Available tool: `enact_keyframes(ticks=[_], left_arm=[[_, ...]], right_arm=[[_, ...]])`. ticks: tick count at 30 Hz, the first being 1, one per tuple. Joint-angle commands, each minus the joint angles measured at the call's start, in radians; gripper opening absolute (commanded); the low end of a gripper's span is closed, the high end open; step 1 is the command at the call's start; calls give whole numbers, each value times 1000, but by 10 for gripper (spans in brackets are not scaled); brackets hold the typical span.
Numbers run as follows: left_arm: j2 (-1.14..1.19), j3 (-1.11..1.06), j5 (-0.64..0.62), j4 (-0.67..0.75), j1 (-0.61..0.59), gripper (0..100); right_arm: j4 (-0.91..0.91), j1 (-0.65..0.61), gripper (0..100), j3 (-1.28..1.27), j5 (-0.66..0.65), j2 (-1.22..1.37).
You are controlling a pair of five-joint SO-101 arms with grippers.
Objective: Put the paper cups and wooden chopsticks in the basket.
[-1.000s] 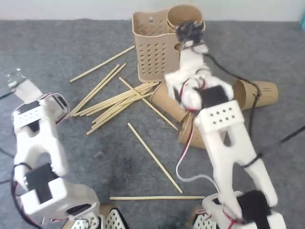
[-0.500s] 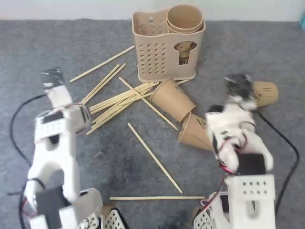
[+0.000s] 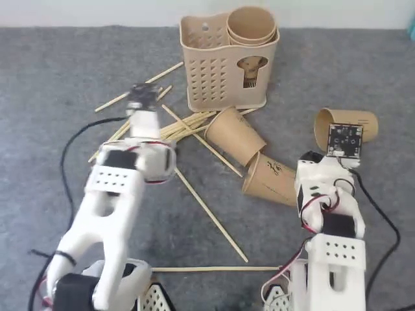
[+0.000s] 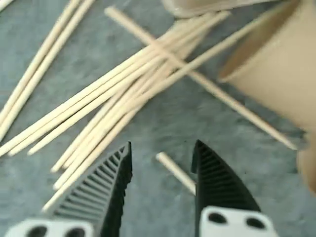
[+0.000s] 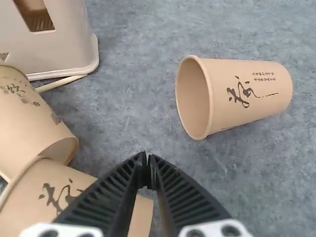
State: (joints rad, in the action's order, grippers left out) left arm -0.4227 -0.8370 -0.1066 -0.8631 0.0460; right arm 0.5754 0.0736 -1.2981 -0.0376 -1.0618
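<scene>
The tan slotted basket [image 3: 220, 65] stands at the back with a stack of paper cups [image 3: 251, 24] upright inside it. Two cups [image 3: 237, 136] [image 3: 269, 178] lie on their sides in front of it, and a third cup [image 3: 350, 123] lies to the right. My right arm [image 3: 327, 194] is beside that third cup [image 5: 232, 101]; its gripper [image 5: 147, 167] is shut on nothing, just short of the cup's mouth. My left gripper [image 4: 163, 145] is open low over the carpet, with the end of one loose chopstick [image 4: 175, 170] between its jaws. The chopstick pile [image 4: 123, 98] lies just beyond.
The grey carpet holds scattered chopsticks: a pile [image 3: 162, 133] left of the cups, a pair [image 3: 139, 86] at the back left, one [image 3: 209, 214] in the middle and one [image 3: 214, 268] along the front. The left arm [image 3: 123, 175] covers part of the pile. The basket's base [image 5: 49, 54] stands close to the two cups [image 5: 29, 128].
The right arm drew back from above the basket to the cup on the right. The left arm swung from the table's left side rightward over the chopstick pile.
</scene>
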Motion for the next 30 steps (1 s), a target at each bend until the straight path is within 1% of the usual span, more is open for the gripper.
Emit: enact_keyframes(ticks=[1,3,7,11,14,18,21,25,30], left_arm=[[-49,81,-21,32,147,254],[-49,97,-43,69,178,273],[-48,150,-64,110,215,274],[-29,200,-160,169,219,275],[80,269,-166,170,219,275],[304,400,-167,163,219,273],[439,519,-169,123,218,272],[551,650,-169,89,218,272],[631,700,-167,95,218,272]], right_arm=[[-56,18,13,12,0,48],[-59,18,13,14,0,58],[-53,18,13,21,0,58],[-54,18,13,21,0,59],[-59,18,13,21,0,62],[-59,15,13,21,-14,62],[-61,10,13,20,-31,62],[-61,10,13,20,-34,62],[-61,10,13,20,-34,62]])
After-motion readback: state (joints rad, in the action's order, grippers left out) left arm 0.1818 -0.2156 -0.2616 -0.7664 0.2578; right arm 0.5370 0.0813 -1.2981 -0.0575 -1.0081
